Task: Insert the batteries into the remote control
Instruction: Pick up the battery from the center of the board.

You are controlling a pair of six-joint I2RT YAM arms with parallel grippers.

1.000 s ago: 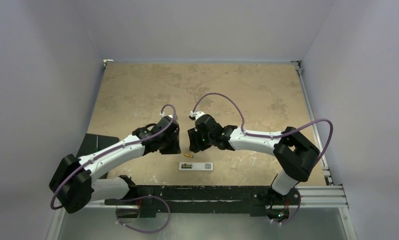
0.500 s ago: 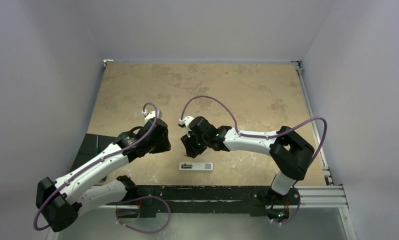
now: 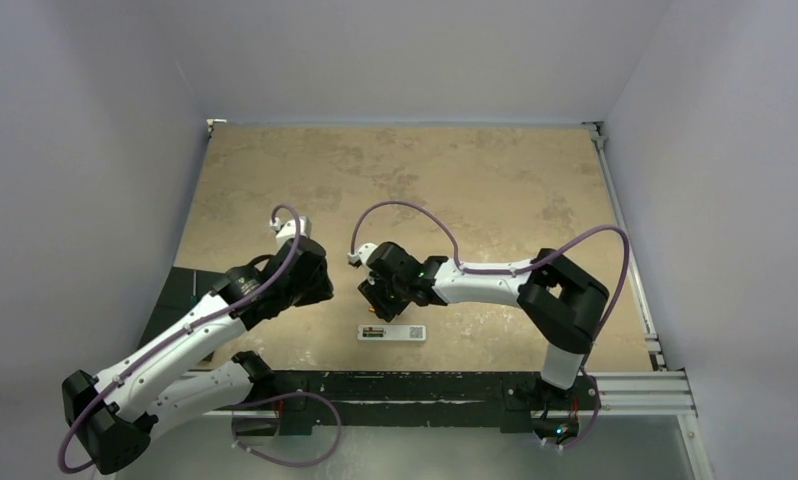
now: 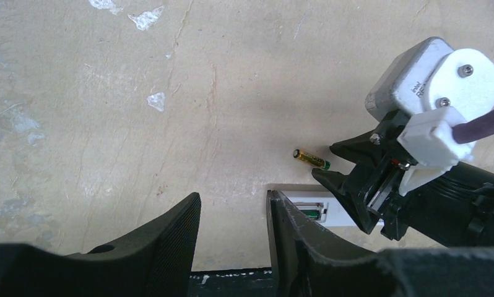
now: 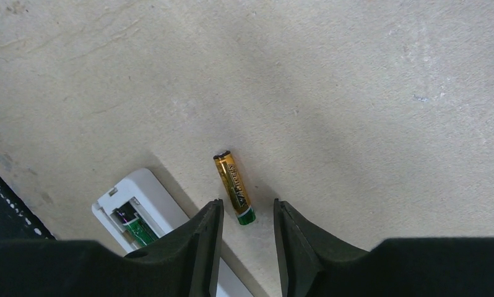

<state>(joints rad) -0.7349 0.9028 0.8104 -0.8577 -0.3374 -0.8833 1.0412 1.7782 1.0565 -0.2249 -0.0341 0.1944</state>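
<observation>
The white remote control lies back up near the table's front edge, its battery recess uncovered. One dark green battery sits inside the recess. The gold battery lies loose on the table just beyond the remote. My right gripper hangs over it, open, with the battery's green end between the fingertips and no contact visible. My left gripper is open and empty, off to the left of the remote. From there the gold battery shows beside the right gripper's fingers.
A black strip runs along the table's near edge, right in front of the remote. A dark mat lies at the left edge under the left arm. A metal rail borders the right side.
The left arm has drawn back to the left, away from the remote, and its jaws have widened. The right gripper has shifted down over the gold battery.
</observation>
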